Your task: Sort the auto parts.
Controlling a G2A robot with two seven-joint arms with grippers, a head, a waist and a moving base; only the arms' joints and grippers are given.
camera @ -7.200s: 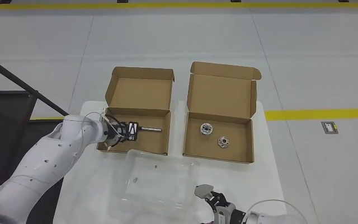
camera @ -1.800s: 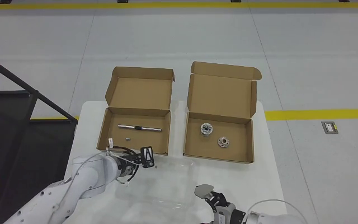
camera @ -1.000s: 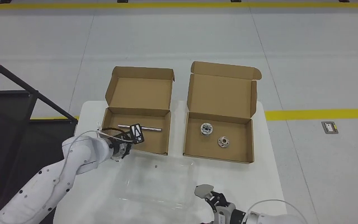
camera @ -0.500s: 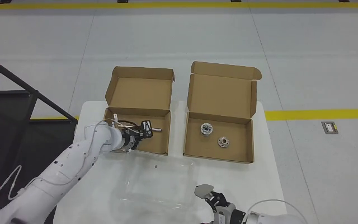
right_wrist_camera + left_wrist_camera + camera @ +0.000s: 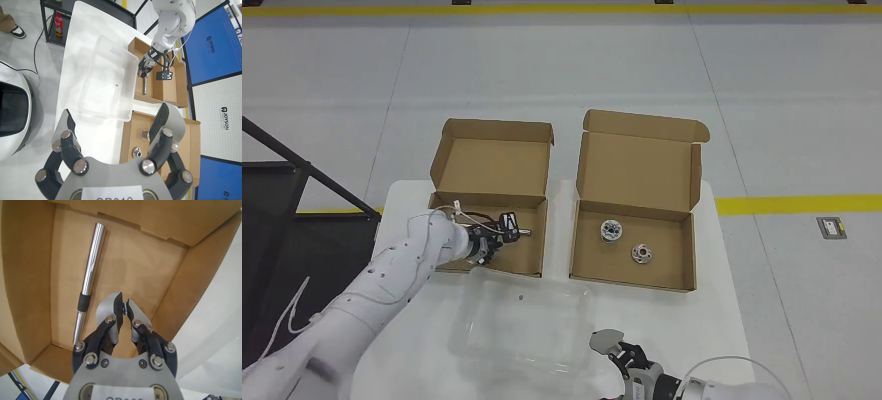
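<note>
My left gripper (image 5: 124,306) is shut on a small threaded screw (image 5: 125,308) and hangs over the floor of the left cardboard box (image 5: 151,272). A chrome rod with a black band (image 5: 90,275) lies in that box beside the gripper. In the top view the left gripper (image 5: 486,244) is over the left box (image 5: 532,255), with the rod's end (image 5: 525,232) showing past it. My right gripper (image 5: 117,117) stands open with nothing in it near the table's front edge (image 5: 615,348). The right box (image 5: 672,270) holds two round metal parts (image 5: 612,230) (image 5: 641,252).
A clear plastic bin (image 5: 562,345) sits in front of the two boxes, with one tiny part (image 5: 519,296) on its floor. Both box lids stand up at the back. A black frame (image 5: 302,175) is off the table's left side.
The left gripper has travelled from the bin's left side back over the left box, with the small screw in its grasp. The right gripper has stayed put.
</note>
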